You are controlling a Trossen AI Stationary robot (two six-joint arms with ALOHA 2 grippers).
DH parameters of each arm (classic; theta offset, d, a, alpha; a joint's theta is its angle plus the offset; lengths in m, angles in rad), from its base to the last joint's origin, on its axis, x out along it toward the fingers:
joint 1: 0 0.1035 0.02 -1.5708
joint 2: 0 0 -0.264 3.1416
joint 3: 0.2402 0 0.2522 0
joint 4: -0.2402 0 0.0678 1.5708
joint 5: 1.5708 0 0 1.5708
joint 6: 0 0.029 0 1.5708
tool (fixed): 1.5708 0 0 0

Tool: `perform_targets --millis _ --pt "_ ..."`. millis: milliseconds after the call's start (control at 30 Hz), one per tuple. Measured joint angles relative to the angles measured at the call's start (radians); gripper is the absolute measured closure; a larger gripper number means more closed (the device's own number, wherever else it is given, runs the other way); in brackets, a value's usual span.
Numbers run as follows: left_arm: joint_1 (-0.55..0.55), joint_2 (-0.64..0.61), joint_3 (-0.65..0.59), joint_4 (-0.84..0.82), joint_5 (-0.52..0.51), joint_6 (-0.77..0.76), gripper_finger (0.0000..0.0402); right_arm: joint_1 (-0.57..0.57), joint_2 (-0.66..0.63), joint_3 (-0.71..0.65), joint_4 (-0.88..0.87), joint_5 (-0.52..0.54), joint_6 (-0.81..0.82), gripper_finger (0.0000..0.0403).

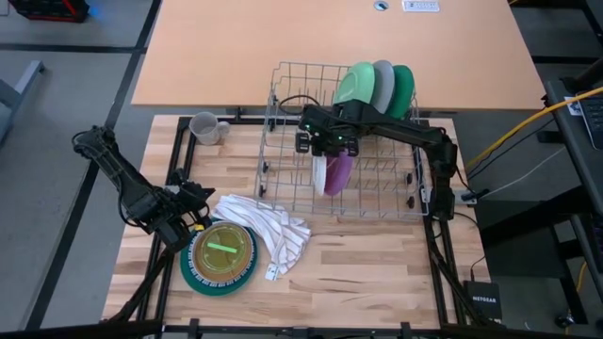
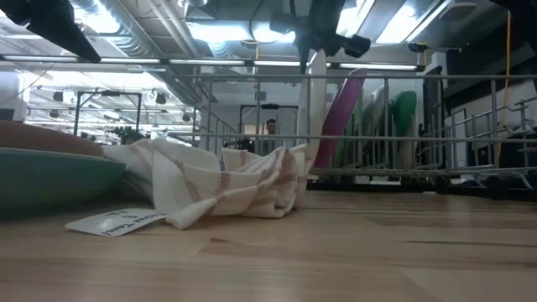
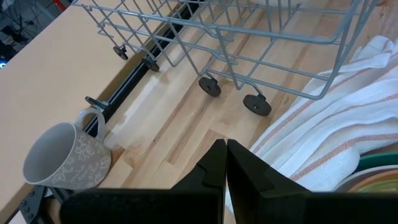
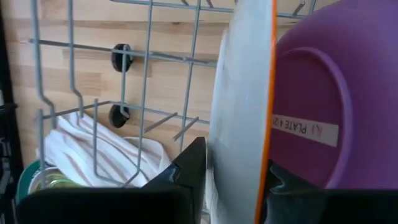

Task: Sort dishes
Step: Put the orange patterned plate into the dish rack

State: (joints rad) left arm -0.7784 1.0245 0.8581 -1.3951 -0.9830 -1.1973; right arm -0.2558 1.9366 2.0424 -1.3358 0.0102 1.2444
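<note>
While overhead hides it, right pincer point(image 4: 233, 180) visibly clamps white plate point(image 4: 239, 106); left pincer point(image 3: 225, 163) closed, empty.

**Two plates on edge in the rack, a stack left on the table**

From above we see the right gripper point(image 1: 325, 143) over the grey wire rack point(image 1: 283, 141), at a white plate point(image 1: 319, 175) and purple plate point(image 1: 338, 172) standing on edge. Green, grey and teal plates point(image 1: 377, 89) stand at the rack's far end. Our left gripper point(image 1: 188, 202) sits beside the striped cloth point(image 1: 268, 226) and stacked dishes point(image 1: 222, 256). A grey mug point(image 1: 205, 128) stands apart.
</note>
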Motion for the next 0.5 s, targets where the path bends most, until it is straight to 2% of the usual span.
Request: perform_targets --millis 300,500 --pt "0.000 0.000 0.000 0.000 0.004 0.000 0.0398 0.000 0.000 -0.026 0.003 -0.004 -0.012 0.0327" --pt "0.000 0.000 0.000 0.000 0.004 0.000 0.0398 0.000 0.000 -0.026 -0.001 -0.029 -0.048 0.0304"
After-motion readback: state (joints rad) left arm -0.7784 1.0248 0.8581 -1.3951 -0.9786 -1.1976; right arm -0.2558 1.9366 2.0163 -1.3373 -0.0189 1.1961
